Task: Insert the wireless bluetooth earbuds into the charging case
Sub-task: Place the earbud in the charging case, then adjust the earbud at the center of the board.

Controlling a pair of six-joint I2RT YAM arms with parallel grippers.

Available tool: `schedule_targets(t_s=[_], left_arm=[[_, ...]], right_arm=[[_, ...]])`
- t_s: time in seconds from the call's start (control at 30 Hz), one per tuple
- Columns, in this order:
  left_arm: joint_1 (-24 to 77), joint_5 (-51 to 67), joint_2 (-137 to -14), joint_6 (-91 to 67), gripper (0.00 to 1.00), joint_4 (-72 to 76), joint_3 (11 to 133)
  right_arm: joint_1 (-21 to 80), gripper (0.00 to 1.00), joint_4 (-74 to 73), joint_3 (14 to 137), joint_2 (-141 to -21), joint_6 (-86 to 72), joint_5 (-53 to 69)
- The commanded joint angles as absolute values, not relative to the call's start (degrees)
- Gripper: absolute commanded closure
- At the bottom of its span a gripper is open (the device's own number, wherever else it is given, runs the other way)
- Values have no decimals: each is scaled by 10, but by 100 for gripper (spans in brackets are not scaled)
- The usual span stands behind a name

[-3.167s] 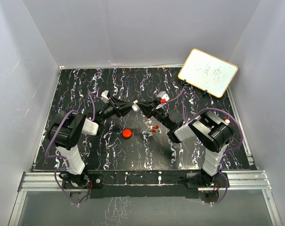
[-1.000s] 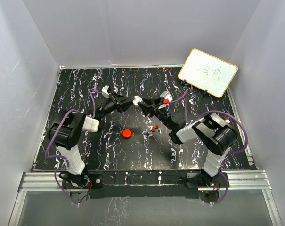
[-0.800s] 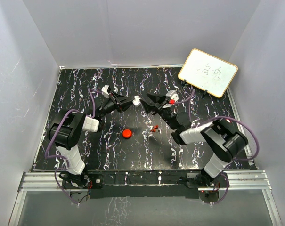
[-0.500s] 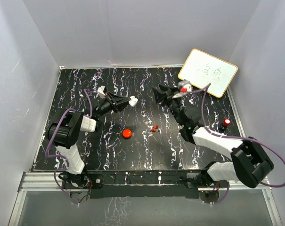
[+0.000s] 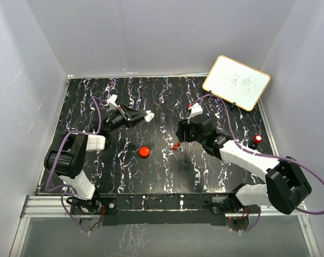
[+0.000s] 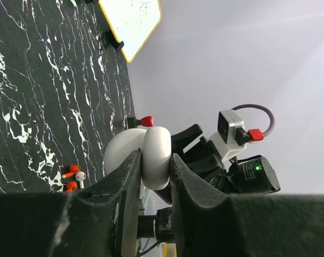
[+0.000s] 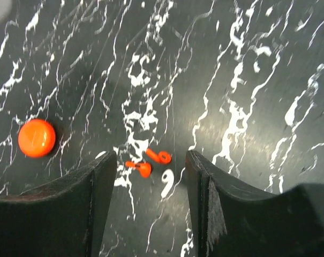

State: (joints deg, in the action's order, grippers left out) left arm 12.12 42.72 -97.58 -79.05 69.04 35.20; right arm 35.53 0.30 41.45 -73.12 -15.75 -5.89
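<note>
Earbuds: were they in the charging case?
— No. One lay loose on the tabletop. Right hand hung open over it; farther back, left hand was clamped on a white rounded object.

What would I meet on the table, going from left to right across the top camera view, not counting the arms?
red puck → small red pieces → whiteboard
</note>
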Motion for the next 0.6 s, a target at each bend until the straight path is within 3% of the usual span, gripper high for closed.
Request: schedule_targets(t_s=[0.0, 0.2, 0.57], left_arm=[[121, 434, -936, -747, 100, 652, 365], [121, 437, -939, -757, 100, 668, 359], [121, 440, -938, -751, 100, 660, 361]], right_arm=[[356, 48, -53, 395, -715, -222, -16], [355, 43, -33, 344, -703, -252, 22], [356, 41, 5, 362, -786, -243, 31]])
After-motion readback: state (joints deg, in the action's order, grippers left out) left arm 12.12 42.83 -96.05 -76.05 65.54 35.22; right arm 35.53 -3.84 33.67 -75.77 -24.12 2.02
